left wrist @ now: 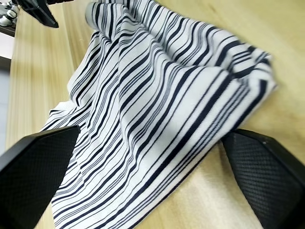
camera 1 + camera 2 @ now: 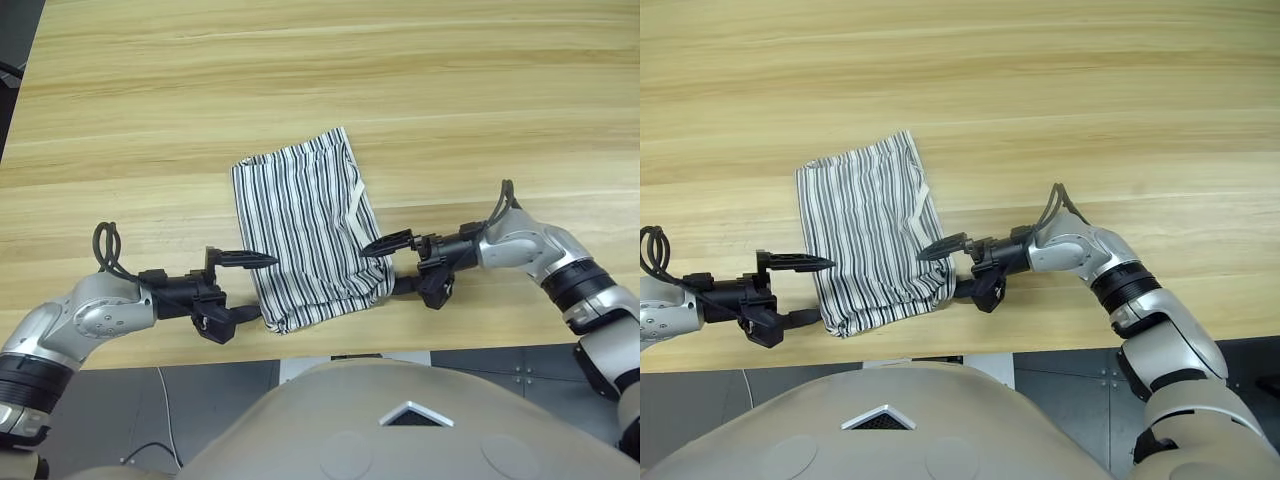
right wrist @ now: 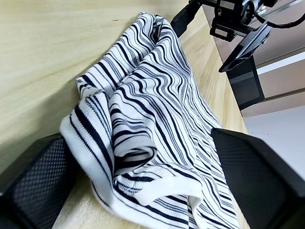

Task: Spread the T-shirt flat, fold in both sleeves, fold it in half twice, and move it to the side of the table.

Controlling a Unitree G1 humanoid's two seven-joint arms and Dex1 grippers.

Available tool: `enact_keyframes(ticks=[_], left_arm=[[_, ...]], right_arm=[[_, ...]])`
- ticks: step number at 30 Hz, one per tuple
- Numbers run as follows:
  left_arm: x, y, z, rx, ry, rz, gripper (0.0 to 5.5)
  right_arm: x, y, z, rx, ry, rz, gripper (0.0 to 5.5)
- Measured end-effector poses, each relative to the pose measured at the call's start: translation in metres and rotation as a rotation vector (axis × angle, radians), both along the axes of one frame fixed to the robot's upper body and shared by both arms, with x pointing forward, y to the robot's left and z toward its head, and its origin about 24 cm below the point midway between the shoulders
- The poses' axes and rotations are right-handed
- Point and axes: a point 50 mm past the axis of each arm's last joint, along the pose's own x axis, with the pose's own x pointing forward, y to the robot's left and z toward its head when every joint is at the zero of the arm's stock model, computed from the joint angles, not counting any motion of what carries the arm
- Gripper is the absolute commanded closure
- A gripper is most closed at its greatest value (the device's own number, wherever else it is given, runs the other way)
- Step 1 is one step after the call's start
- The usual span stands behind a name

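A black-and-white striped T-shirt (image 2: 305,235) lies folded into a compact rectangle on the wooden table (image 2: 450,100), close to the front edge. My left gripper (image 2: 250,287) is open at the shirt's near left corner, one finger above the cloth and one below. In the left wrist view the striped T-shirt (image 1: 157,95) lies between the two black pads (image 1: 33,171). My right gripper (image 2: 378,268) is open at the near right corner, where the bunched hem (image 3: 124,162) sits between its fingers (image 3: 252,176).
The table's front edge (image 2: 400,352) runs just on my side of both grippers, with grey floor below. Bare wood stretches to the far side and to both sides of the shirt.
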Motion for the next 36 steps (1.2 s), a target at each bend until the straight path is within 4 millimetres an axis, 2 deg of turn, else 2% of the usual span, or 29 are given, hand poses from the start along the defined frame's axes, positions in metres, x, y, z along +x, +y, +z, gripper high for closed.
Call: enact_keyframes(ticks=[10, 11, 22, 33, 36], left_arm=[[-0.007, -0.005, -0.001, -0.008, 0.035, -0.03, 0.0], [-0.007, -0.005, -0.001, -0.01, 0.035, -0.032, 0.26], [-0.012, -0.012, -0.012, -0.033, 0.083, -0.045, 2.12], [-0.02, -0.016, -0.019, -0.028, 0.143, -0.073, 4.2], [-0.022, -0.016, -0.021, -0.025, 0.157, -0.079, 4.72]], right_arm=[[-0.002, 0.003, -0.001, 0.009, 0.001, 0.009, 0.74], [-0.002, 0.003, -0.001, 0.009, 0.001, 0.009, 0.7], [-0.005, 0.004, -0.006, -0.025, 0.015, 0.025, 2.8], [-0.008, 0.003, -0.013, -0.076, 0.029, 0.031, 5.08], [-0.008, 0.003, -0.014, -0.085, 0.029, 0.036, 5.37]])
